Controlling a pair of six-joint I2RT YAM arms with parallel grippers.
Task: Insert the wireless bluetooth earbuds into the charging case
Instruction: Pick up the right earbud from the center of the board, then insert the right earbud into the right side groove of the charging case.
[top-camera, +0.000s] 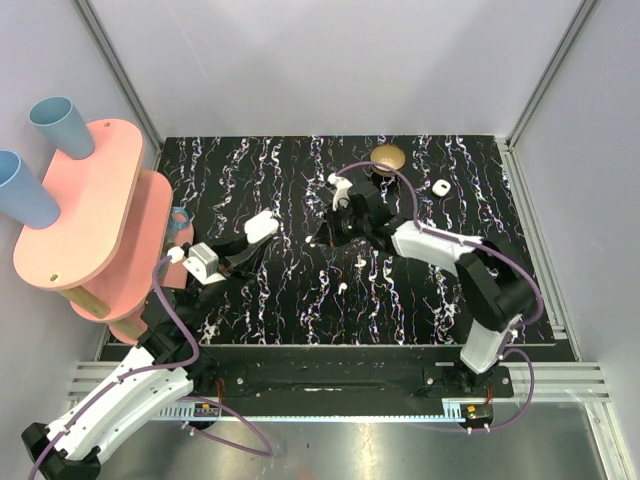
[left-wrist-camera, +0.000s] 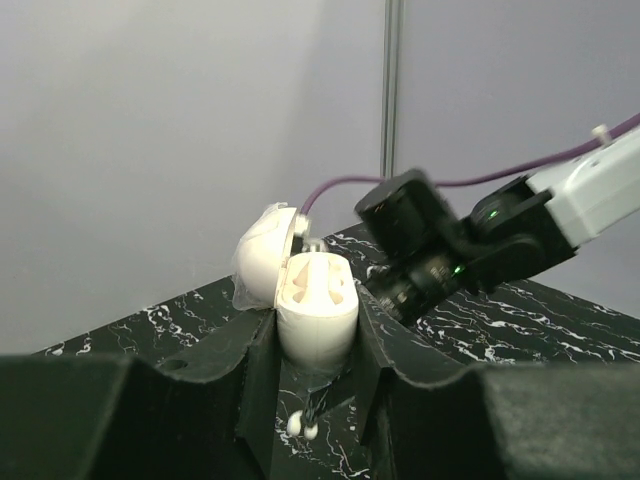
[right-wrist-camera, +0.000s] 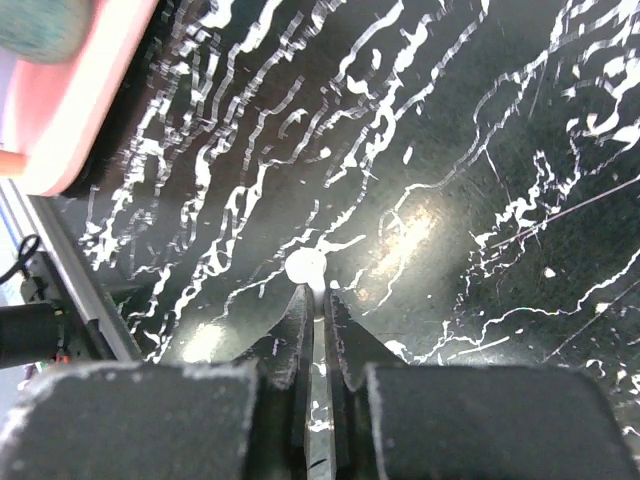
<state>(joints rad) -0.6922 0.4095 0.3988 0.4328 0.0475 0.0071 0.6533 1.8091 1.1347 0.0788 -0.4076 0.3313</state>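
Left gripper (left-wrist-camera: 316, 338): fingers clamped on case (left-wrist-camera: 318, 300), lid open, left-centre over table (top-camera: 460, 290). Right gripper (right-wrist-camera: 318, 306): fingers together, pinching stem of bud (right-wrist-camera: 305, 267) above tabletop, mid-table.

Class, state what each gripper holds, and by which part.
Left gripper clamps the open charging case by its lower body. Right gripper pinches an earbud, seemingly by its stem, its head sticking out.
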